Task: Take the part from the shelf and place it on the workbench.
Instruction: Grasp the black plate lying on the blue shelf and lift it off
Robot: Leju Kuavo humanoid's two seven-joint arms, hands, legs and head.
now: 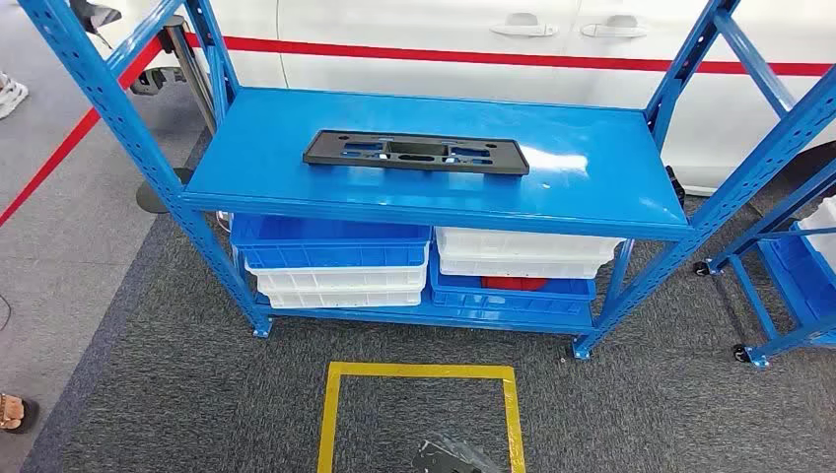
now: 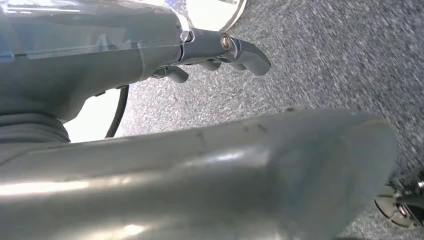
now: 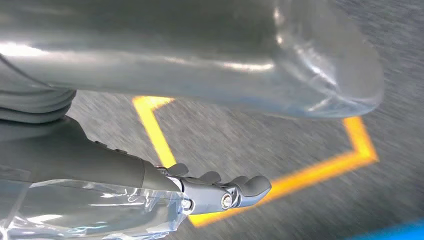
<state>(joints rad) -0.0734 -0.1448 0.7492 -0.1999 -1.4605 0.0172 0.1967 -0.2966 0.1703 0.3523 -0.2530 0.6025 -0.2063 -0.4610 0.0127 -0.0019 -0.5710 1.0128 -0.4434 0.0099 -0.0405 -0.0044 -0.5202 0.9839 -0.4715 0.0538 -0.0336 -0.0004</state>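
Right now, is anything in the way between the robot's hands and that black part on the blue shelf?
Nothing visible lies on or around the black part; it sits alone on the shelf top. Both the left hand and right hand hang over the carpet, holding nothing.

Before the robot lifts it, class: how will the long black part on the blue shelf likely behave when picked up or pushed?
The black part looks like moulded plastic with cut-outs, so probably light for its length. It lies flat, so it should not roll or tip. On the glossy blue shelf top it may slide if pushed. Being long and thin, it might flex slightly if gripped at one end.
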